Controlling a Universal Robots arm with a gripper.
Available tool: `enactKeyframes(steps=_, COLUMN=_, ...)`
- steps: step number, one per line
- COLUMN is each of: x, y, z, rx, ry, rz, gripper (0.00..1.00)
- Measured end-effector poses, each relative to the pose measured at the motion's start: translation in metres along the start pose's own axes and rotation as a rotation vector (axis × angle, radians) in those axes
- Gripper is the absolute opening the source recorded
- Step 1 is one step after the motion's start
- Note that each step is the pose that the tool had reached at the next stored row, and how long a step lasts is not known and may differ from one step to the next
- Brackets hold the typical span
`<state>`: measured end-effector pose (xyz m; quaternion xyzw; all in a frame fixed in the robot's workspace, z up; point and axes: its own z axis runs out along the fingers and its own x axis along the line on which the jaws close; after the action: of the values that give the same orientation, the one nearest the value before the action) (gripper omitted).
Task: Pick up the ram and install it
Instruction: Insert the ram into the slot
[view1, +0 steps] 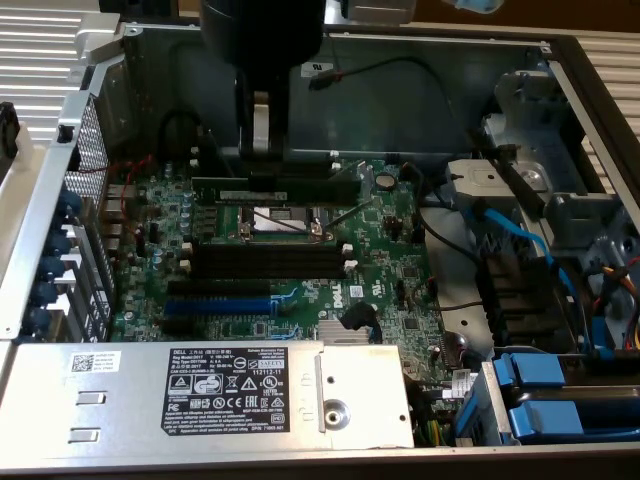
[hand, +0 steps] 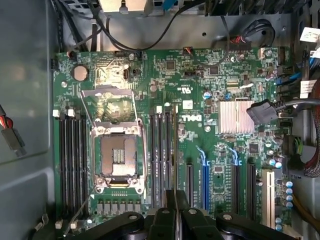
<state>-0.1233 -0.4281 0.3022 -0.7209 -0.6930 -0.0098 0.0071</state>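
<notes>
The ram (view1: 300, 190) is a long, thin dark green stick with a pale label strip. It hangs level above the motherboard (view1: 150, 300), and my gripper (view1: 262, 160) comes down from above and is shut on its middle. In the wrist view the ram (hand: 176, 200) is a thin edge between the two black fingers (hand: 162, 220) of the gripper (hand: 176, 220). It runs parallel to the black slots with white end clips (hand: 162, 150) beside the Dell logo and sits just to their side. In the exterior view those slots (view1: 270, 262) lie nearer the camera than the CPU socket (view1: 280, 220).
A second bank of black slots (hand: 72, 160) lies on the other side of the open CPU socket (hand: 117, 150). A blue slot (view1: 215, 305), a finned heatsink (view1: 345, 333), the metal power supply box (view1: 200, 390), blue cables and drive bays (view1: 540, 390) and the case walls surround the board.
</notes>
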Motion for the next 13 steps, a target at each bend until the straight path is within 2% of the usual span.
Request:
enactKeyframes(steps=3, x=0.01, y=-0.0004, z=0.0056, rx=0.0, ry=-0.0004, rz=0.0, gripper=0.12)
enactKeyframes(steps=7, x=0.01, y=-0.0005, z=0.0115, rx=0.0003, ry=-0.0049, rz=0.0, gripper=0.12)
enactKeyframes(steps=8, x=0.01, y=-0.0006, z=0.0119, rx=0.0004, ry=-0.011, rz=0.0, gripper=0.12)
enactKeyframes(steps=11, x=0.01, y=-0.0006, z=0.0129, rx=-0.0009, ry=-0.042, rz=0.0, gripper=0.12)
enactKeyframes(steps=12, x=0.01, y=-0.0005, z=0.0136, rx=-0.0014, ry=-0.0497, rz=0.0, gripper=0.12)
enactKeyframes(steps=13, x=0.01, y=-0.0003, z=0.0149, rx=-0.0013, ry=-0.051, rz=0.0, gripper=0.12)
